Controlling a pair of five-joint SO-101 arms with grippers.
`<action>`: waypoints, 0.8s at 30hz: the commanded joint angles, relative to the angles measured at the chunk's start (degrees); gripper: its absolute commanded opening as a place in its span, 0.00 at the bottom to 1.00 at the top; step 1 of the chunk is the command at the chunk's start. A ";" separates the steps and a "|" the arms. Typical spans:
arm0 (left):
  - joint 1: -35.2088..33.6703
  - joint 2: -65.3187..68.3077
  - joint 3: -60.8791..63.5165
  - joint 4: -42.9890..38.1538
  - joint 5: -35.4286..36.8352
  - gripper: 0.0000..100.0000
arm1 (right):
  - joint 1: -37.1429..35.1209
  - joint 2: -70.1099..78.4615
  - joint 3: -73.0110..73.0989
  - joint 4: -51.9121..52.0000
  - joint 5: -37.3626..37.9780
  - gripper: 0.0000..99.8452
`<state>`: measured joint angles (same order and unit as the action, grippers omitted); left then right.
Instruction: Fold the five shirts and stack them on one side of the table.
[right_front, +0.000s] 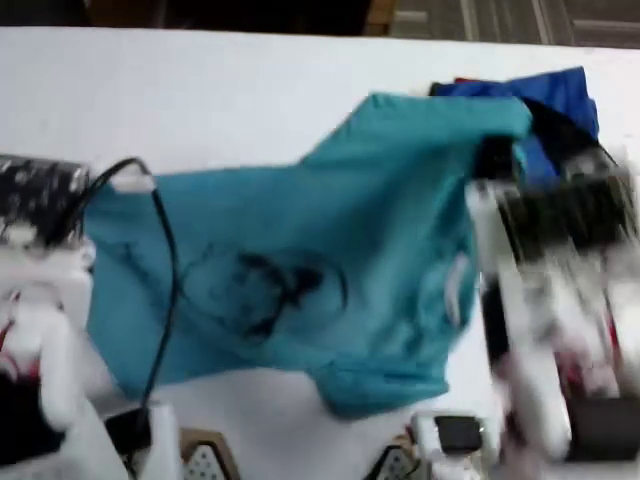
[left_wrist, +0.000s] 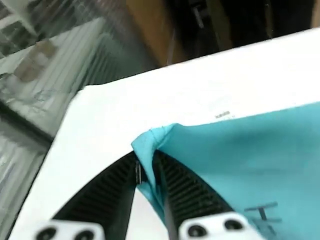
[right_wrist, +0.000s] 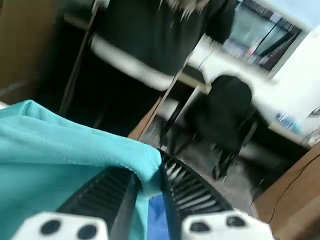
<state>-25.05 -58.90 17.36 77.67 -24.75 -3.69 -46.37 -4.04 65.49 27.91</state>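
Note:
A teal shirt (right_front: 300, 270) with a dark print lies spread across the white table (right_front: 200, 90), its far right corner lifted. My left gripper (left_wrist: 149, 172) is shut on the teal shirt's (left_wrist: 240, 150) corner at the table's left side, near the left arm (right_front: 40, 200). My right gripper (right_wrist: 150, 185) is shut on another corner of the teal shirt (right_wrist: 55, 150), held up off the table at the right. In the high view the right arm (right_front: 550, 260) stands over the shirt's raised corner (right_front: 480, 125).
A blue garment (right_front: 560, 100) with red and dark cloth under it lies at the far right behind the right arm. A black cable (right_front: 165, 260) crosses the shirt's left part. The table's far left stretch is bare white.

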 joint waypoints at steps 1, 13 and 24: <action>2.55 6.59 0.22 -4.13 -0.70 0.03 | -0.48 7.43 1.58 -5.41 0.44 0.02; 2.64 40.53 -19.47 -7.12 -0.79 0.03 | -0.75 31.60 -7.82 -5.23 0.00 0.02; 2.64 54.51 -21.85 -3.43 -0.88 0.03 | -4.62 44.88 -7.82 0.40 0.00 0.02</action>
<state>-22.59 -4.75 -1.89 72.22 -25.27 -7.74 -2.42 -9.41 63.12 27.91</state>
